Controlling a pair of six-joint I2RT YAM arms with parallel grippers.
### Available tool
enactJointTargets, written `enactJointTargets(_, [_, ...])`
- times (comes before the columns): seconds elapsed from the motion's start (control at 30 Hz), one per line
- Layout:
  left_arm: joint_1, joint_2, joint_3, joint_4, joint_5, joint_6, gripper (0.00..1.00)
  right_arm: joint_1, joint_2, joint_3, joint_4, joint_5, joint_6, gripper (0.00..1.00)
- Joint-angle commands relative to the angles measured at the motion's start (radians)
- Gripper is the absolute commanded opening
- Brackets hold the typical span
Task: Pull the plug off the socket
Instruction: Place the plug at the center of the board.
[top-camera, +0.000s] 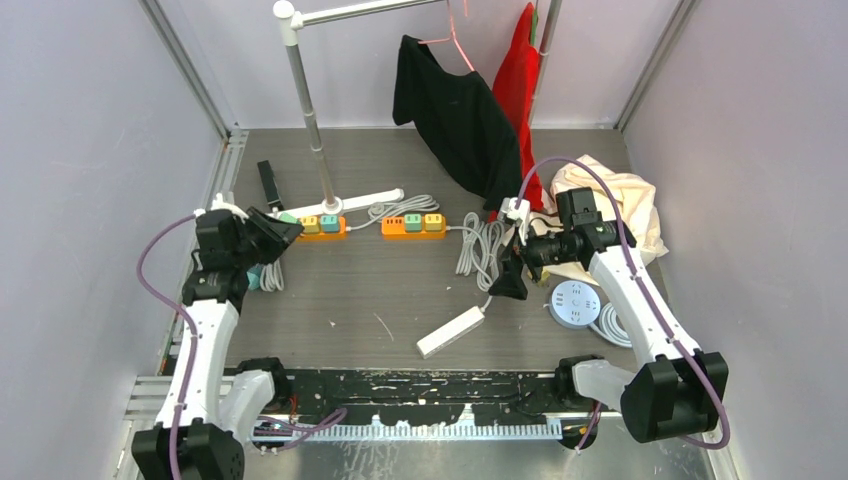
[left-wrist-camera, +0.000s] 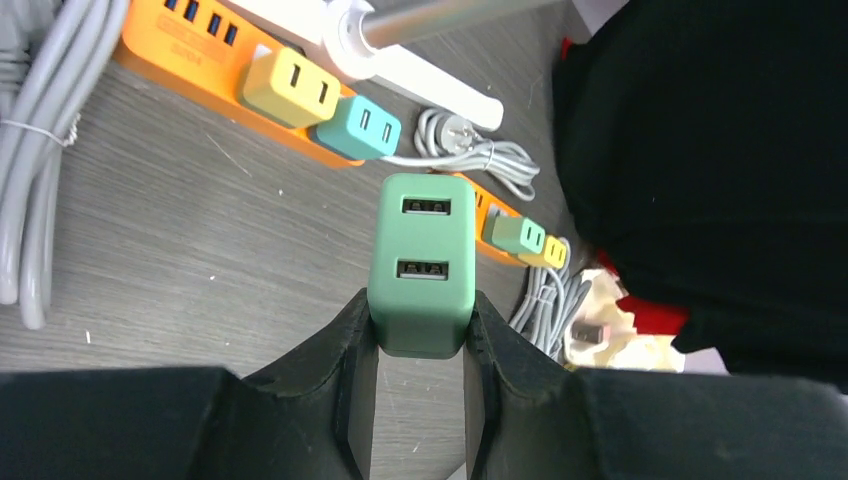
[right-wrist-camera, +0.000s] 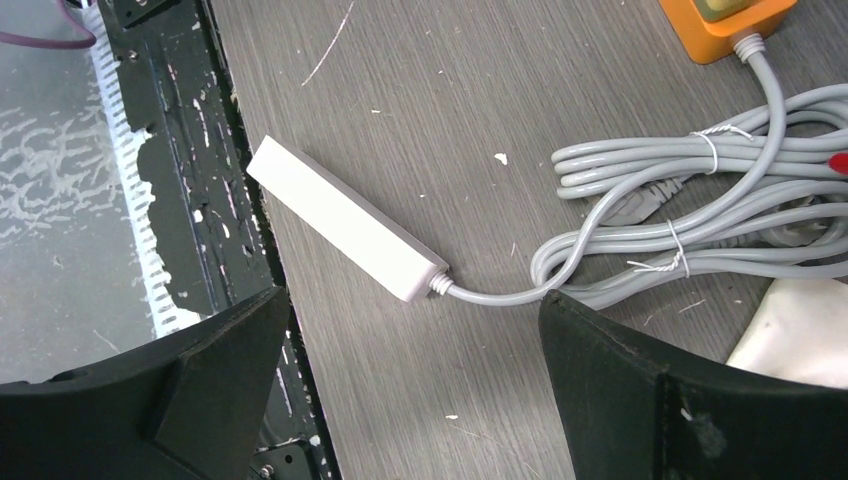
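Left claw (left-wrist-camera: 420, 322): closed on the green plug (left-wrist-camera: 420, 262), one finger pressed to each of its side faces. The plug's face with two USB ports is turned to the wrist camera; its pins are not visible.

Green plug location: near the left edge of the worktop (top-camera: 400, 290), about midway between the near and far edges. It sits just beside the left end of the orange socket strip (left-wrist-camera: 185, 40) and is not seated in it. In the wrist view a strip of bare worktop shows between the plug and the strip.

Orange socket strip: lies flat, with a yellow plug (left-wrist-camera: 290, 88) and a teal plug (left-wrist-camera: 358, 127) seated side by side in it. A second orange strip (top-camera: 413, 225) lies to its right, toward the middle of the worktop.

Right claw (right-wrist-camera: 412, 305): jaws spread wide, gripping nothing. It hangs over the right half of the worktop, above the cable end of a white power strip (right-wrist-camera: 345, 230). That strip lies flat near the near edge, and its grey cable (right-wrist-camera: 700, 200) runs into tied coils near the middle of the worktop
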Motion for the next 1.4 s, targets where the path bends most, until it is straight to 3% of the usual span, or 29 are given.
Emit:
enactJointTargets(0.0, [0.058,0.042,0.084,-0.062,-0.005,-0.022,0.00,0.004,-0.034,-0.004,0.029,-0.009,0.013,1.00])
enactJointTargets(0.1, [0.104,0.056,0.085,-0.090,-0.053,-0.062,0.00,0.003,-0.042,-0.007,0.031,-0.008,0.014,1.00])
enactJointTargets(0.23, [0.107,0.012,0.096,-0.264,-0.202,-0.093,0.00,0.003,-0.046,-0.009,0.033,-0.005,0.014,1.00])
enactJointTargets(0.33, [0.107,-0.076,0.047,-0.412,-0.307,-0.132,0.02,0.009,-0.046,-0.010,0.037,0.004,0.013,1.00])
enactJointTargets(0.47, [0.107,-0.207,-0.061,-0.511,-0.330,-0.220,0.03,0.023,-0.041,-0.013,0.040,0.014,0.013,1.00])
enactJointTargets(0.93, [0.107,-0.084,-0.219,-0.357,-0.426,-0.324,0.05,0.033,-0.033,-0.017,0.044,0.030,0.012,1.00])
enactJointTargets(0.97, [0.107,-0.084,-0.228,-0.345,-0.447,-0.333,0.08,0.033,-0.033,-0.018,0.044,0.029,0.012,1.00])
enactJointTargets(1.07, [0.107,-0.072,-0.243,-0.338,-0.497,-0.356,0.36,0.033,-0.029,-0.019,0.043,0.030,0.009,1.00])
enactJointTargets(1.13, [0.107,-0.055,-0.241,-0.340,-0.511,-0.354,0.50,0.032,-0.028,-0.018,0.043,0.031,0.010,1.00])
enactJointTargets(1.37, [0.107,-0.027,-0.198,-0.384,-0.510,-0.341,0.75,0.033,-0.021,-0.018,0.040,0.033,0.007,1.00])
